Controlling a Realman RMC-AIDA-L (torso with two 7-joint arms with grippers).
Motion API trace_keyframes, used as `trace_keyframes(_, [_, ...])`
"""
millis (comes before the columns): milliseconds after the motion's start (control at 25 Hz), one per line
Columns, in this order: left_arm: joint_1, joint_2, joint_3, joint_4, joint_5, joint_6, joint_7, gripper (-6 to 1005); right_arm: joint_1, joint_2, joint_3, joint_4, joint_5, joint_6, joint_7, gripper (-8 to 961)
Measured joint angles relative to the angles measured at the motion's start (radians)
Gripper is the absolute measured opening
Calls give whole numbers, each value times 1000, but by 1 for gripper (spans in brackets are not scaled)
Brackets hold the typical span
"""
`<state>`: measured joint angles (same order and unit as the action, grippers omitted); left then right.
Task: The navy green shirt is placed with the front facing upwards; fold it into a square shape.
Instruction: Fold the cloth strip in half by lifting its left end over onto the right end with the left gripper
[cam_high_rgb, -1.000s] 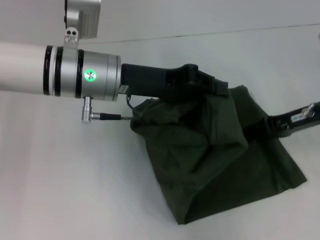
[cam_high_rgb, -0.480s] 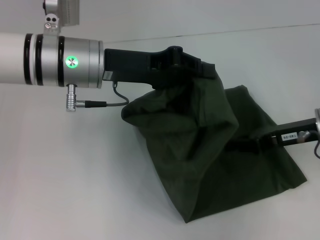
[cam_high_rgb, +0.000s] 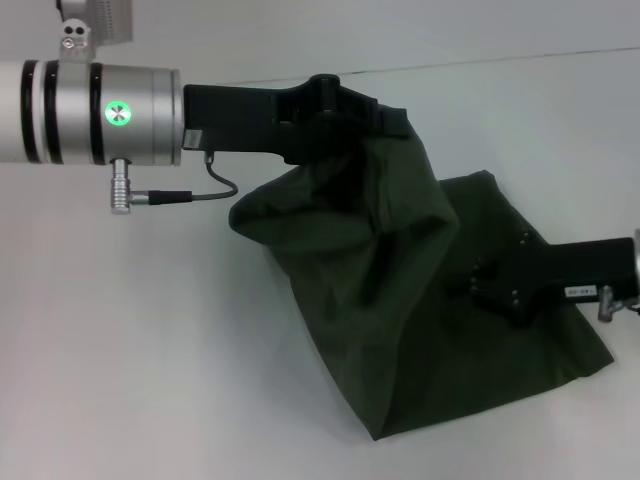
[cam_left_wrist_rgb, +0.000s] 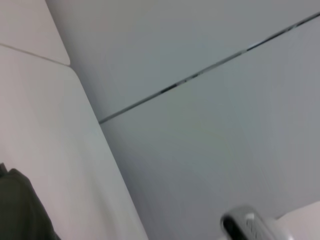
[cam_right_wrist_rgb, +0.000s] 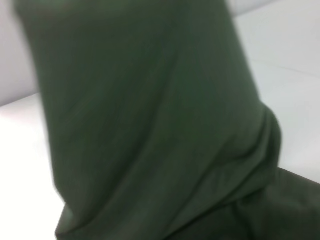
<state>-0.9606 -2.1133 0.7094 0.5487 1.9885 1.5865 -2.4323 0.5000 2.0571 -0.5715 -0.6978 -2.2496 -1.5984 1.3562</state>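
Navy green shirt (cam_high_rgb: 400, 300) hanging from raised, level left tool (cam_high_rgb: 385, 120), grip apparently hidden.

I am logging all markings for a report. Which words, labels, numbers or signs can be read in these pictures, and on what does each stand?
No text can be read.
Right arm: small white label, too blurred to read.
Left arm: green light with a pale mark, no letters.
Shirt: no print or label visible.
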Motion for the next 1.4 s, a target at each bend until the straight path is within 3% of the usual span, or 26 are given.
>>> trace_keyframes(240, [17, 7, 0, 11, -8, 3, -1, 32, 7, 30, -8, 68, 5, 62, -103, 0])
trace_keyframes(480, [29, 11, 1, 34, -20, 19, -8, 32, 50, 31, -10, 177, 21, 129, -136, 0])
trace_keyframes(1400, [58, -11, 8, 115, -57, 80, -17, 31, 209, 43, -86, 463, 25, 316, -213, 0])
